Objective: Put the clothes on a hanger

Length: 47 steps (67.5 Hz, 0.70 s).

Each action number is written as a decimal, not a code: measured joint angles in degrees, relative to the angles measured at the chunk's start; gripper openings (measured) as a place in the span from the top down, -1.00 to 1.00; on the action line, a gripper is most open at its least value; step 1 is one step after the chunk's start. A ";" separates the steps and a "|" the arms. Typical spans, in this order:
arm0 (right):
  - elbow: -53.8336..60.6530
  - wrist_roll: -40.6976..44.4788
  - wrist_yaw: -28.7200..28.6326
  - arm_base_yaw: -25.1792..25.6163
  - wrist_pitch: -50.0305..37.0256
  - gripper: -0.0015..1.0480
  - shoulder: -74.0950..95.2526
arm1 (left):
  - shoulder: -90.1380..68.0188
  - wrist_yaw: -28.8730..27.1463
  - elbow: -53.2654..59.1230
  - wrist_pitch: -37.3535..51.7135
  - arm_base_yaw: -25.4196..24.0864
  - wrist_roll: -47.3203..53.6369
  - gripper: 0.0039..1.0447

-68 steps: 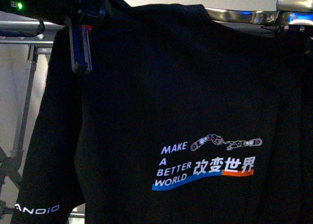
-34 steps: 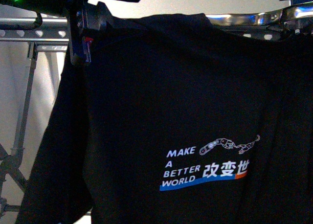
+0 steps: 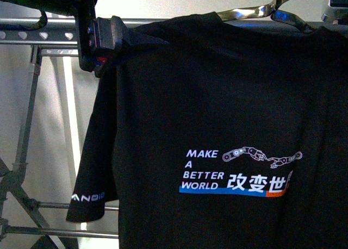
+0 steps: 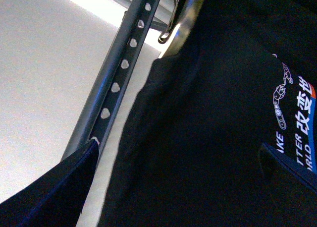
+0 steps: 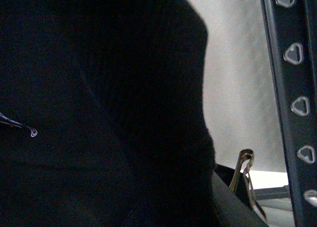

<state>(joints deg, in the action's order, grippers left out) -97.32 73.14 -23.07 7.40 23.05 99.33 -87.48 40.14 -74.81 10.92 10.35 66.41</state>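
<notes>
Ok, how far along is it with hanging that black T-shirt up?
Done: the T-shirt is on the wire coat hanger. In hand: the left claw is at its shoulder, up by the rail. Left: I can't tell whether the hanger's hook is over the rail yet; probably hooking it on, then letting go.

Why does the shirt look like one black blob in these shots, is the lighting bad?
Front view: the bright wall behind backlights the T-shirt, so its folds vanish, though the print stays sharp; the wire hanger glares. Left wrist view: the wall is plain light grey beside the rail. Right wrist view: the T-shirt is close, nearly black and blurred.
</notes>
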 joint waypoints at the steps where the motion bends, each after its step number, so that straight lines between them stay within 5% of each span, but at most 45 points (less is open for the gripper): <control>1: 0.02 -0.39 0.07 0.04 0.17 0.84 0.00 | 0.00 0.00 0.02 0.00 0.00 0.00 -0.88; 16: 7.56 -8.09 -2.86 0.55 3.45 0.84 -2.29 | 0.07 0.02 0.00 0.00 0.00 0.00 -0.88; 19: 9.38 -8.50 -3.65 0.48 4.48 0.84 -3.13 | -0.50 -1.18 1.31 5.70 -0.26 -6.45 -0.88; 25: 13.57 -9.25 -5.09 0.37 8.11 0.84 -5.70 | -3.15 -9.66 2.84 27.43 -1.57 -28.46 -0.88; 30: 15.47 -9.73 -6.69 0.44 11.50 0.84 -7.67 | -4.44 -17.64 1.36 36.46 -3.76 -50.95 -0.88; 34: 17.09 -11.02 -9.20 1.55 16.22 0.84 -9.53 | -4.57 -28.11 -3.45 32.92 -7.67 -76.00 -0.88; 40: 19.02 -13.38 -13.22 3.56 19.69 0.84 -11.26 | -4.22 -35.80 -8.26 23.15 -11.93 -102.62 -0.88; 47: 22.21 -18.34 -16.72 5.14 17.31 0.84 -13.92 | -3.85 -44.09 -9.60 13.42 -14.27 -116.39 -0.88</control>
<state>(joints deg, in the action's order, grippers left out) -75.11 54.81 -39.79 12.53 40.36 85.41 -91.33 -3.95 -84.40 24.34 -3.92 -49.98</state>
